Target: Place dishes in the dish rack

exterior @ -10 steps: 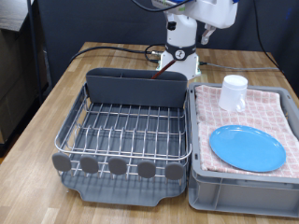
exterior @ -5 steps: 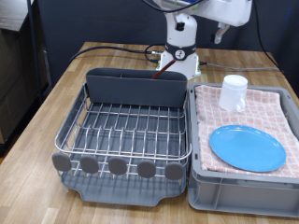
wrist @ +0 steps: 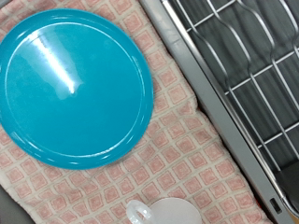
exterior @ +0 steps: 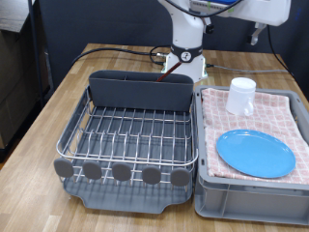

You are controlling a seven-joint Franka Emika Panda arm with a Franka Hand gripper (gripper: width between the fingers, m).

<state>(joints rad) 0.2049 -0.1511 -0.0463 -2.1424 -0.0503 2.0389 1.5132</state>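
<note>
The round bright blue plate (exterior: 255, 153) lies flat on the pink checked cloth (exterior: 279, 113) in the grey crate, at the exterior view's right. The small white cup (exterior: 241, 95) stands on the cloth behind the plate. The dish rack (exterior: 71, 128), a silver wire grid in a dark tray with a tall grey caddy (exterior: 140, 90), holds no dishes that I can see. My gripper (exterior: 255, 38) hangs high above the crate at the exterior view's top right, holding nothing visible. The wrist view looks down on the plate (wrist: 75, 89), the cup (wrist: 168, 213) and the rack's edge (wrist: 252, 65); no fingers show there. The wooden spoon is likely in the caddy, where a brown handle sticks up.
The grey crate (exterior: 207, 198) sits right beside the rack on a wooden table (exterior: 58, 101). The robot's base (exterior: 185, 60) and a black cable (exterior: 116, 51) are behind the rack. A dark cabinet stands past the table's edge at the exterior view's left.
The arm has swung a little towards the exterior view's right. Plate, cup and rack have not moved.
</note>
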